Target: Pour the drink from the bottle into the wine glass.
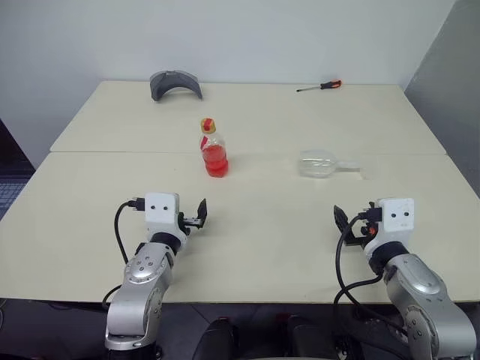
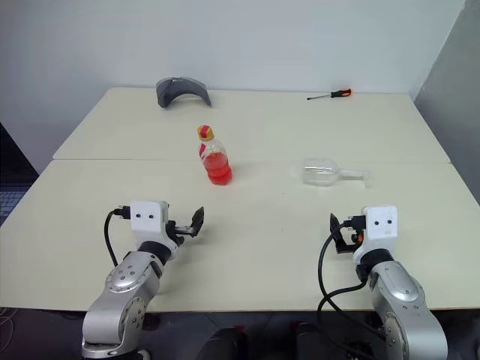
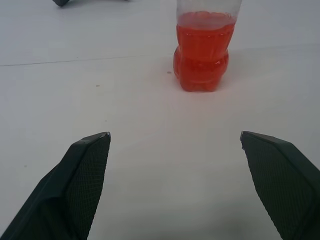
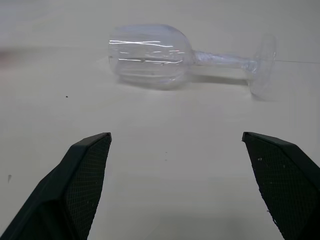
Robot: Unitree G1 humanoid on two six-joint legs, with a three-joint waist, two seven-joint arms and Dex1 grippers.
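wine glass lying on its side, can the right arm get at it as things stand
Probably yes: the clear stemmed wine glass lies on bare table straight ahead of the open right pincer, nothing between them.

1. Pale cream bench (image 1: 112,195), made of two tops pushed together (seam running straight across).
2. Plain white wall (image 1: 240,37) behind, meeting a grey panel (image 1: 450,82) at the right.
3. Dark laptop (image 1: 11,169) at the left edge.
4. Even, soft light, faint shadows.
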